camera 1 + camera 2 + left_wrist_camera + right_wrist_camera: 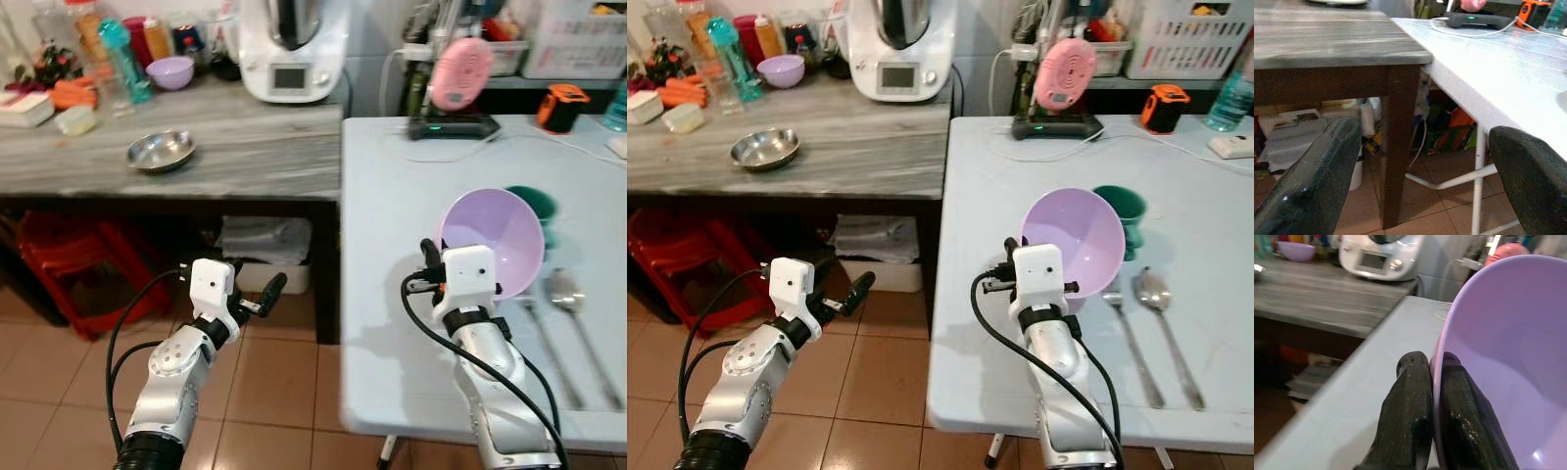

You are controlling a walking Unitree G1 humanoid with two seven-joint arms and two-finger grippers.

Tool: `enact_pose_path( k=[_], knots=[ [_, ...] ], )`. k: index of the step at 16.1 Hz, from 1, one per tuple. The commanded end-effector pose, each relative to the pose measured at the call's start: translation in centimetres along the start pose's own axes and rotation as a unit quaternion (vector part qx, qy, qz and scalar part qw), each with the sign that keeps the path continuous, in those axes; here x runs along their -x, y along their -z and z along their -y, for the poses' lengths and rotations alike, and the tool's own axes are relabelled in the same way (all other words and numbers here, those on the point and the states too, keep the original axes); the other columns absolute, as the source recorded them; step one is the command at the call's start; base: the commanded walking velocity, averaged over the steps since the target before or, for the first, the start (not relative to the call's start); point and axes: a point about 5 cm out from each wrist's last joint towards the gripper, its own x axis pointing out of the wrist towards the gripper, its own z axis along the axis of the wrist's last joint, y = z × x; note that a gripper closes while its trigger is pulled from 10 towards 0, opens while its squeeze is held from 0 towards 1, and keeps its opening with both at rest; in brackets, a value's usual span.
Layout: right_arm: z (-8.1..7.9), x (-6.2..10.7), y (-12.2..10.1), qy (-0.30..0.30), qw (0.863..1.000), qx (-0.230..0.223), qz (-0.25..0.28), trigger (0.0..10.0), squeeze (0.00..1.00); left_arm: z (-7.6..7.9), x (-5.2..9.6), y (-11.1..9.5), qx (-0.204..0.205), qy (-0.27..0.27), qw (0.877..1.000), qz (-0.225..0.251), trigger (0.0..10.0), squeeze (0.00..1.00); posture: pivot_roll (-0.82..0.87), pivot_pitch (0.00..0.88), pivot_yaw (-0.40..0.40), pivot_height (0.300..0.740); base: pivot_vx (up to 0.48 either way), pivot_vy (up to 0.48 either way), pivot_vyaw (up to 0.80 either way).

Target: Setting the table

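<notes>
Purple bowl (1073,235) pinched at rim by right gripper (1434,377), not yet put down. Fork (1132,338), spoon (1161,313), green cup (1122,211) already laid on white table (1205,196). Left gripper (257,294) held wide, empty.

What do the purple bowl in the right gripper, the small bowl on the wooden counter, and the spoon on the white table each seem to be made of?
Purple bowl, pinched at its rim by the right gripper: likely plastic, going by its even matte colour and thin wall. Small bowl: probably stainless steel, silvery and mirror-bright. Spoon: metal by its look, grey with a shiny bowl.
</notes>
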Motion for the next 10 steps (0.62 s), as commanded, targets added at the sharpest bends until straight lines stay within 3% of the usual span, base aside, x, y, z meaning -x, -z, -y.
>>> enact_pose_path(
  k=[1,10],
  knots=[
    [-0.32,-0.23,-1.12,-0.006,1.0,-0.002,0.021,10.0,0.0,-0.33,0.11,-0.09,-0.006,-0.003,1.0,-0.003,10.0,0.0,-0.09,0.0,0.068,0.74,0.0,0.409,0.0],
    [-0.53,-0.37,-1.12,-0.012,1.0,0.002,0.023,10.0,0.0,-0.11,0.08,0.1,-0.006,0.004,1.0,-0.006,10.0,0.0,-0.1,0.0,0.063,0.74,0.0,0.413,0.0]
  ],
)
